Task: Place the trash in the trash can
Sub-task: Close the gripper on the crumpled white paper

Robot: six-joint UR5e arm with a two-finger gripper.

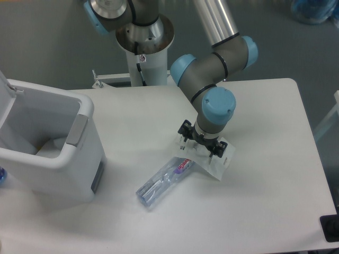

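The flat white wrapper (218,165) lies near the middle of the table, partly covered by my gripper (199,146), which hangs directly over it. The fingers point down and are wide open, but I cannot tell whether they touch the wrapper. Just left of and below the wrapper, a clear plastic bottle (161,182) with a purple-red label lies on its side. The white trash can (50,153) stands at the table's left edge with its lid up and some white material inside.
The arm's pedestal base (144,53) stands behind the table's far edge. A dark object (331,227) sits at the table's front right corner. Something blue (1,175) shows at the left edge beside the bin.
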